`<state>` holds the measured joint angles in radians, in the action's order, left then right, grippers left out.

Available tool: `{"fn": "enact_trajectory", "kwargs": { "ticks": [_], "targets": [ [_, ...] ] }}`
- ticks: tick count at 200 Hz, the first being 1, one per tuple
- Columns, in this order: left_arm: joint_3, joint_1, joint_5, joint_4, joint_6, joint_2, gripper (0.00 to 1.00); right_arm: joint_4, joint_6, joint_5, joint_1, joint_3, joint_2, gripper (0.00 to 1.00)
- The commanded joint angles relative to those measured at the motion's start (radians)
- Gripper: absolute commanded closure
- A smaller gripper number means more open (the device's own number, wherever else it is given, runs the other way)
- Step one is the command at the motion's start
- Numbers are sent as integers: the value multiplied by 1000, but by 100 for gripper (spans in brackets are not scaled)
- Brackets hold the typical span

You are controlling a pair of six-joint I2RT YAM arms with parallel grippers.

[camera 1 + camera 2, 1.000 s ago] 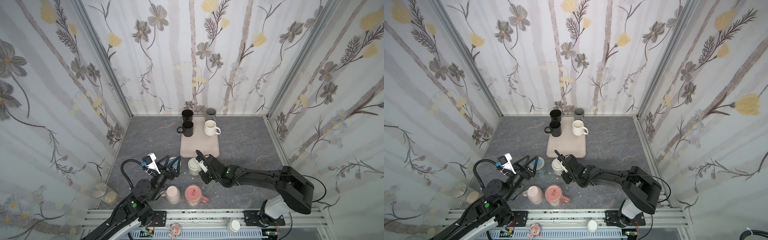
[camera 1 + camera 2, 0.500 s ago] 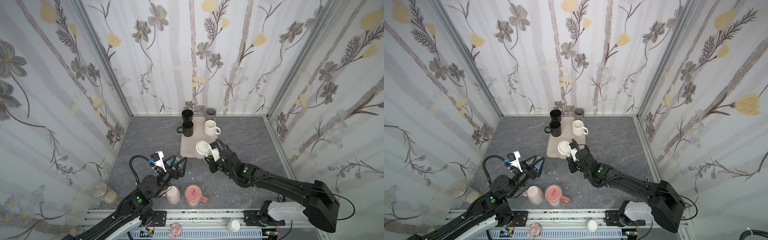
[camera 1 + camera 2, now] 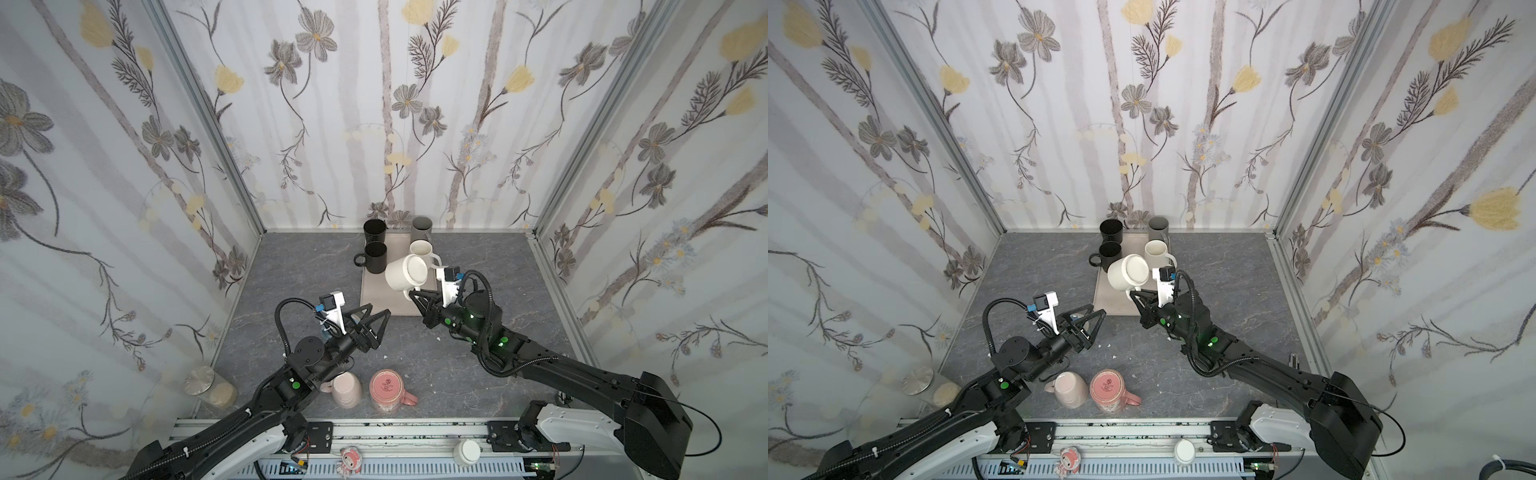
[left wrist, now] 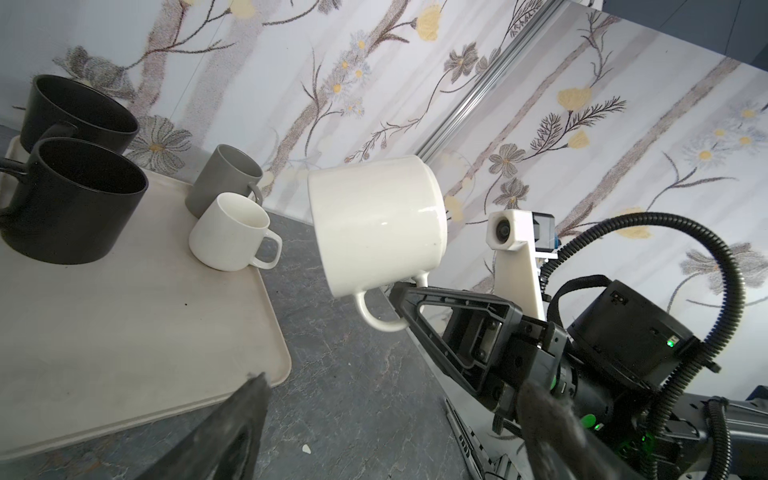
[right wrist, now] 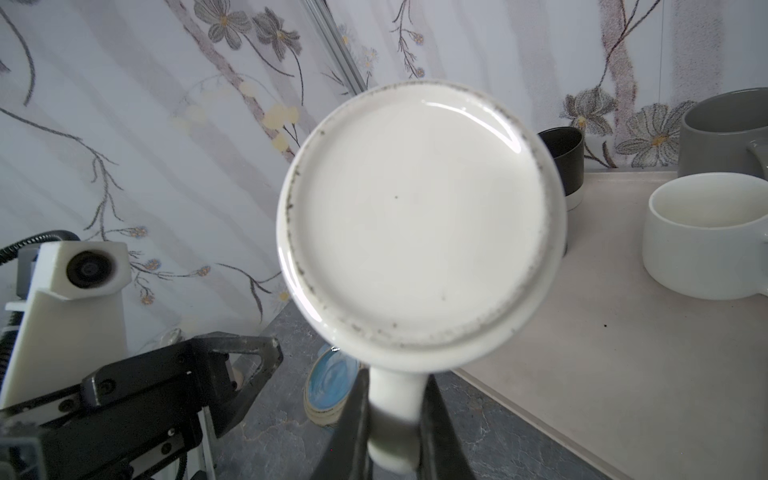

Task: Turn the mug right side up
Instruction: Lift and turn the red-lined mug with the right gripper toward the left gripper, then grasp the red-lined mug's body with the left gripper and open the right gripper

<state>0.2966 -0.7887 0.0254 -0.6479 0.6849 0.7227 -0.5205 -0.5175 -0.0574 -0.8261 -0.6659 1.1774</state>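
A white mug (image 3: 405,272) (image 3: 1127,272) hangs in the air over the front edge of the beige tray (image 3: 382,301) (image 3: 1106,297). It lies roughly on its side, base turned up toward my right arm. My right gripper (image 3: 411,295) (image 3: 1133,294) is shut on its handle, which points down; in the right wrist view the gripper (image 5: 392,395) pinches the handle below the mug's round base (image 5: 419,216). My left gripper (image 3: 379,309) (image 3: 1097,308) stands open and empty just left of the mug, near the tray's front corner. In the left wrist view the gripper (image 4: 392,382) faces the mug (image 4: 378,224).
Two black mugs (image 3: 376,257), a grey mug (image 3: 422,228) and a small white mug (image 3: 422,249) stand upright at the back of the tray. A pale pink mug (image 3: 347,388) and a darker pink mug (image 3: 386,390) sit near the front edge. A blue round object (image 5: 330,386) lies under my left gripper.
My right gripper has lifted the white mug off the table and carried it back over the tray. My left gripper has moved forward toward the tray and narrowed slightly.
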Motion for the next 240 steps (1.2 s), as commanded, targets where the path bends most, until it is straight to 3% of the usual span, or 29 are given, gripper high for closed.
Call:
{"fn": "enact_trajectory", "kwargs": {
  "ticks": [1,38,125,240],
  "targets": [
    [-5,19,79,-160,39,27,8,-233,-70,-39,-2,3,1,100],
    [-18,43,140,-297,78,85,12,-325,-130,-71,-1,-2,0,100],
    [7,100,251,-551,180,228,37,-619,-323,-308,-2,-30,106,100],
    [65,126,275,-645,228,321,72,-707,-424,-341,-12,-5,162,100]
  ]
}}
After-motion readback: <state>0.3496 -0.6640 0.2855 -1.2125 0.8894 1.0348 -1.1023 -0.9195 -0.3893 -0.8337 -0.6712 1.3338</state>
